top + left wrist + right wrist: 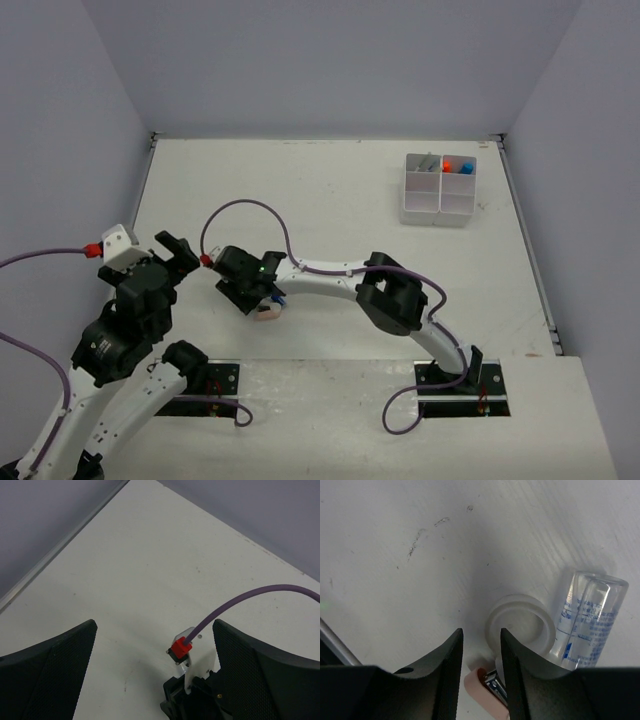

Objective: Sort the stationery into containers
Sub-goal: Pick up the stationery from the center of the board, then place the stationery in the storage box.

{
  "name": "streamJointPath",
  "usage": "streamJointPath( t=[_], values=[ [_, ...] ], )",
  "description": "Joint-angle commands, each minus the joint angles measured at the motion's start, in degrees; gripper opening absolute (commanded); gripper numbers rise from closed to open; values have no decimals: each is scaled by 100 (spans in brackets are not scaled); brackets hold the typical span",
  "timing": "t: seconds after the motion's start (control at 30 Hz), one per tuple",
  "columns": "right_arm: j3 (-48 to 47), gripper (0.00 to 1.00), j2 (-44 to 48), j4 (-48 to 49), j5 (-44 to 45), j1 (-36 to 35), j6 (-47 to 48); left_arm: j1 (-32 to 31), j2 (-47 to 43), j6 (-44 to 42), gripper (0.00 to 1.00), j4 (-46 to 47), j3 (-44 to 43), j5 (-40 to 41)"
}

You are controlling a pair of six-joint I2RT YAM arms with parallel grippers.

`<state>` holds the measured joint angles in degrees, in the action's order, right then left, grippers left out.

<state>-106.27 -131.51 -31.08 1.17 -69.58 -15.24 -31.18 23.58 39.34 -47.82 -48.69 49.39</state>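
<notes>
White tape roll point(520, 604) lies flat on the table point(395, 580) at 3 o'clock of your right gripper point(480, 630) in its wrist view, rim just beside the right-hand jaw; jaws narrow yet apart, clamping nothing; left gripper point(155, 622) gapes wide, farther off.

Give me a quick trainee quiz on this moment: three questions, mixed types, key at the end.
1. True or false: the left gripper has its fingers spread wide and grips nothing.
2. In the right wrist view, what lies right beside the white tape roll?
A. a clear tube with blue print
B. an orange-capped highlighter
C. a pair of scissors
3. Fill in: the white organiser box stands near the far ____ corner of the table.

Key: 1 true; 2 A; 3 right.
</notes>
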Motion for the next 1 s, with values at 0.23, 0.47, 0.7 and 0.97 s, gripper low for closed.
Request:
streamJointPath(
  t=[0.23, 0.47, 0.7, 0.97],
  values=[
    [-420, 1, -334, -122, 79, -12, 315, 42, -162, -501, 100, 520, 96, -345],
    [-55, 0, 896, 912, -1079, 140, 347, 42, -352, -433, 100, 473, 99, -255],
    [1350, 0, 3164, 2201, -1912, 1450, -559, 42, -395, -411, 100, 442, 106, -240],
    [4403, 0, 5890, 3338, -27, 4935, -2720, 40, -278, -499, 100, 521, 138, -360]
  ],
)
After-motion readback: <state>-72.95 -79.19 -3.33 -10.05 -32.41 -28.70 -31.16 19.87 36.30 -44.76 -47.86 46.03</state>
